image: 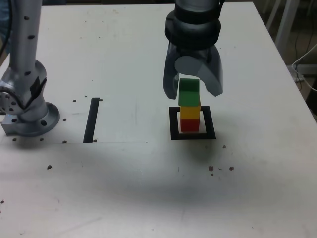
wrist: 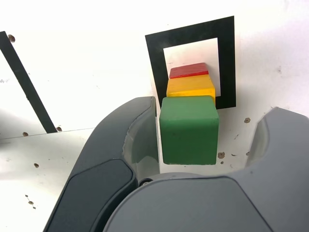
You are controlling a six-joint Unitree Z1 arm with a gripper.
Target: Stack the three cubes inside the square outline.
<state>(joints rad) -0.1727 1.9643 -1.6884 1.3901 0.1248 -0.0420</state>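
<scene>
Pincer (wrist: 211, 115): open wider than a cube, gripping nothing; one finger right up by the green side, touch or no touch impossible to call, the other clear with daylight between.
Green cube (image: 189, 92): up top, sitting on yellow, looking a touch off square.
Yellow cube (image: 189, 112): in the middle, sandwiched between green and red.
Red cube (image: 189, 125): at the bottom, down on the white centre of the square outline (image: 210, 130), inside the black frame.
Step in hand: release, by the look of it, with all three stacked and the job as good as done.
Next move: probably a straight, gentle lift away, after easing the close finger off green; any sideways drift could nudge the top cube or tip the lot.
Table (image: 124, 198): plenty of bare white towards the near edge; right edge in the exterior view well apart from the stack, far right corner further off again.
Black strip (image: 91, 120): flat on the table, between outline and arm base (image: 32, 121), no obstacle.
Room: generous all round, tight only at that close finger.
</scene>
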